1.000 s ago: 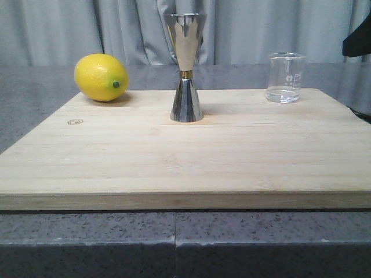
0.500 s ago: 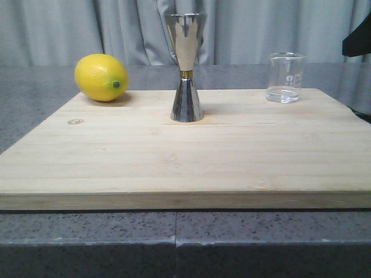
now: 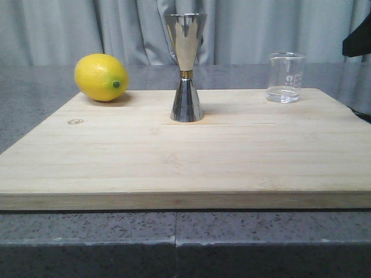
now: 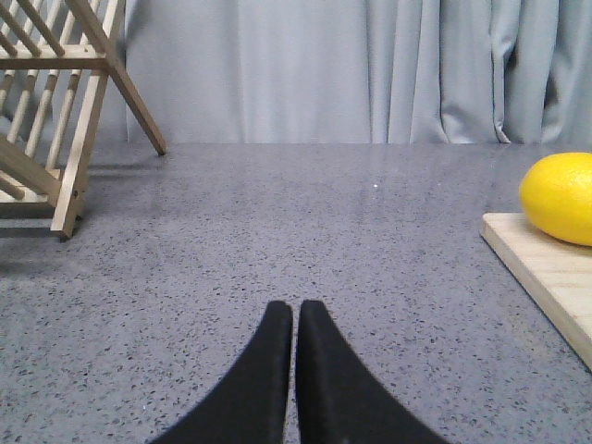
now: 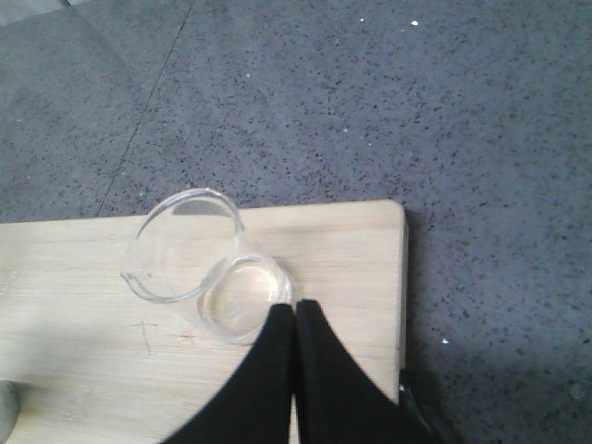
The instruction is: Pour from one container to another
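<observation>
- No shift was seen in the front view across the last second: the wooden board [image 3: 185, 156] on the grey tabletop [image 3: 35, 116] was left as it was
- On the board, the steel jigger [image 3: 186, 75] was found upright near the middle, at the same spot as before
- The glass beaker [image 3: 285, 78] was found upright at the far right corner, well apart from the jigger, with a little clear liquid seemingly at its bottom
- The lemon [image 3: 101, 77] was left at the far left corner
- The right end effector [image 5: 294, 314] was seen to the right of the beaker [image 5: 199, 268], fingers pressed together, nothing held
- The left end effector [image 4: 295, 314] was seen closed and empty over bare tabletop, beside the board
- With nothing changed, it could not be judged whether pouring was ahead or already finished
</observation>
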### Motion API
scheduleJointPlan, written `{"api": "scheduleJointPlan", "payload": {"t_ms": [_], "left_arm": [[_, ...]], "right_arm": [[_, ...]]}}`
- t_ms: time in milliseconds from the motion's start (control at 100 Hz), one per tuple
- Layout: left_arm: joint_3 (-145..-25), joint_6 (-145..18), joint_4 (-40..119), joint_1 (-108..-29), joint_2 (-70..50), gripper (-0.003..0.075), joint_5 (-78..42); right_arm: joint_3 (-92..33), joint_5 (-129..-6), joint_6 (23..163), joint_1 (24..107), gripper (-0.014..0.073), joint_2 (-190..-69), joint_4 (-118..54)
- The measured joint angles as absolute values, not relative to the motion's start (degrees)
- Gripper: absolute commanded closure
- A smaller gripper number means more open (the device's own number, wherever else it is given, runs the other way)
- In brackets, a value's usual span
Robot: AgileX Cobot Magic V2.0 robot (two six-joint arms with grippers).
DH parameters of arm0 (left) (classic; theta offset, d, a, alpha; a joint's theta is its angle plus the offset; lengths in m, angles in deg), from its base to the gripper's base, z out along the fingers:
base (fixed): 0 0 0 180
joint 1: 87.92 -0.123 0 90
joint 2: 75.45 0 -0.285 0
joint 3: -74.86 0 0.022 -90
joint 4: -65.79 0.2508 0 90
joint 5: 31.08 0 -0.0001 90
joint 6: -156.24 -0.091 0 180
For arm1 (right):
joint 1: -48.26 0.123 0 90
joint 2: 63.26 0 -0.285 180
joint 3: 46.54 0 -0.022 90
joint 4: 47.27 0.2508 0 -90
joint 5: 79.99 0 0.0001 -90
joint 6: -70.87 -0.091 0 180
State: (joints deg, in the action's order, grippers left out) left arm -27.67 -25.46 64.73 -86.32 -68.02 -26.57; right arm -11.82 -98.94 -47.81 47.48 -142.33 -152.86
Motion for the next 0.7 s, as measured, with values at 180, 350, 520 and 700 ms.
{"api": "scheduleJointPlan", "payload": {"t_ms": [180, 350, 520, 700], "left_arm": [[-27.7, -25.5, 64.7, -86.3, -68.0, 0.0739, -26.6], [-27.7, -25.5, 64.7, -86.3, -68.0, 0.0739, -26.6], [-27.7, -25.5, 64.7, -86.3, -68.0, 0.0739, -26.6], [-27.7, -25.5, 64.7, -86.3, -68.0, 0.0739, -26.6]], "right_arm": [[-11.8, -98.5, -47.8, 47.5, 0.0665, -141.1, -152.9], [-11.1, -95.9, -47.8, 47.5, 0.0666, -132.4, -152.9], [-7.2, -92.6, -47.8, 47.5, 0.0665, -118.8, -152.9], [1.1, -91.4, -47.8, 45.6, 0.0666, -103.1, -152.8]]}}
